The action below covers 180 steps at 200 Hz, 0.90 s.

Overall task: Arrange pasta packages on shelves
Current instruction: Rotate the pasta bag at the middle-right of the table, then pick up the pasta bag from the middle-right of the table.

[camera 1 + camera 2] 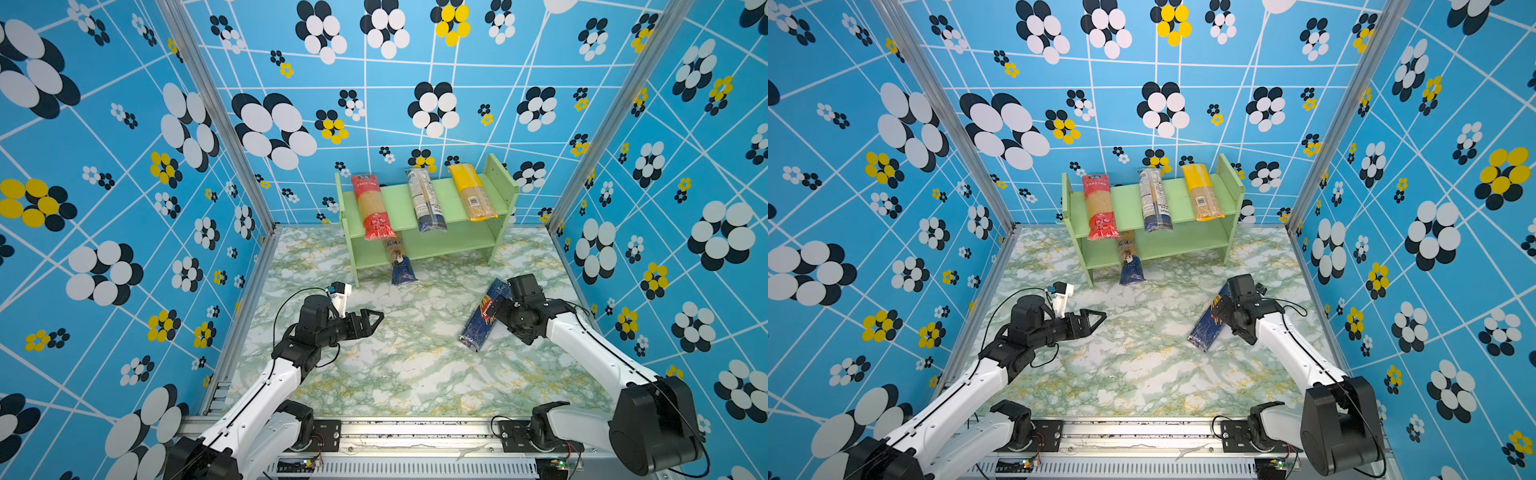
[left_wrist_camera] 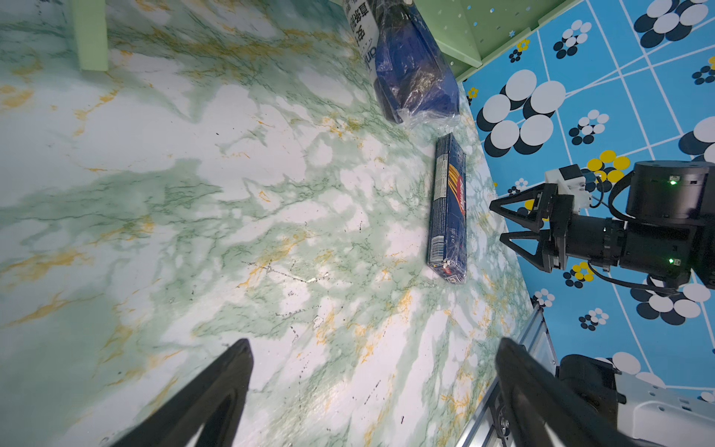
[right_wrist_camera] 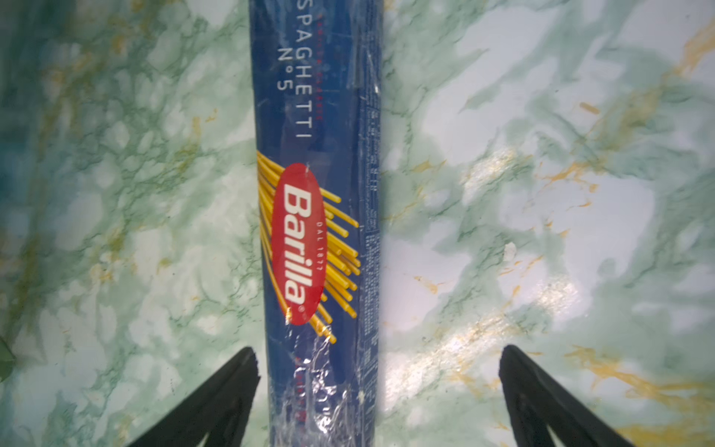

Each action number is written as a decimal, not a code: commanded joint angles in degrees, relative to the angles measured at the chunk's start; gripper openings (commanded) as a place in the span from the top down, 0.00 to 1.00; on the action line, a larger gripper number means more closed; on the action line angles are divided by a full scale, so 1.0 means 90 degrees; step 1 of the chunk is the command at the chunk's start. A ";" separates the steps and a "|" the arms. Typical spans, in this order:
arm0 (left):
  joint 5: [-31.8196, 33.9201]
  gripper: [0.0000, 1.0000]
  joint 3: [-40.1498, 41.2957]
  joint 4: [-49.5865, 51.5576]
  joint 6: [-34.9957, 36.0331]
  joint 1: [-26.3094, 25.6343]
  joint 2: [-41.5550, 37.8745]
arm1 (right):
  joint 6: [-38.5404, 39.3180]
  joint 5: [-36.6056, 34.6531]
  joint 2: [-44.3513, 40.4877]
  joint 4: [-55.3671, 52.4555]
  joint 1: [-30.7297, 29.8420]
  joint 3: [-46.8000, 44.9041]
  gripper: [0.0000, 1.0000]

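One pack not yet on the shelves (image 1: pixel 446 195): dark blue Barilla pack (image 3: pixel 317 193), flat on the table (image 1: pixel 395 374), lying diagonally. Right gripper (image 3: pixel 377 352) directly above it, jaws spread wide and empty, straddling the narrow width, long axis running between them. Left gripper (image 1: pixel 372 318) spread, empty, well apart; right arm nearer.

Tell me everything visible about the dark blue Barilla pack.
The dark blue Barilla pack is a long, narrow, glossy plastic-wrapped spaghetti pack with a red oval logo, yellow strands and white lettering. It lies flat, logo up, on the marble-patterned table, apart from the shelves. The right tool hangs open over it, not gripping.
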<state>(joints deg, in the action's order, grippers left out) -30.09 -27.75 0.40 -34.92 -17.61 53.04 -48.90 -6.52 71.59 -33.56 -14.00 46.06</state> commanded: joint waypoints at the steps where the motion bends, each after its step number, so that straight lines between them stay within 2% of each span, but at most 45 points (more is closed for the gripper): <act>1: -0.0123 0.01 0.0096 -0.0191 -0.0021 0.0046 -0.0027 | -0.0224 -0.0086 0.0078 -0.0015 -0.0373 0.0134 0.01; 53: -0.0134 0.01 0.0132 -0.0019 -0.0004 0.0052 -0.0225 | -0.1102 -0.0716 0.0490 0.0341 -0.1238 0.0044 0.01; 91: -0.0059 0.01 0.0196 0.0107 -0.0021 0.0045 -0.0507 | -0.1205 -0.0677 0.0823 0.0493 -0.1371 0.0040 0.01; 180: -0.0068 0.01 0.0257 0.0082 -0.0132 0.0048 -0.0556 | -0.1309 -0.0619 0.1548 0.0965 -0.1569 -0.0054 0.01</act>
<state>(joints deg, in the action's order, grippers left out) -30.20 -26.20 0.91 -35.55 -17.61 48.82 -59.44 -11.29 83.94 -26.00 -27.40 46.13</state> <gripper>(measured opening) 0.990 0.991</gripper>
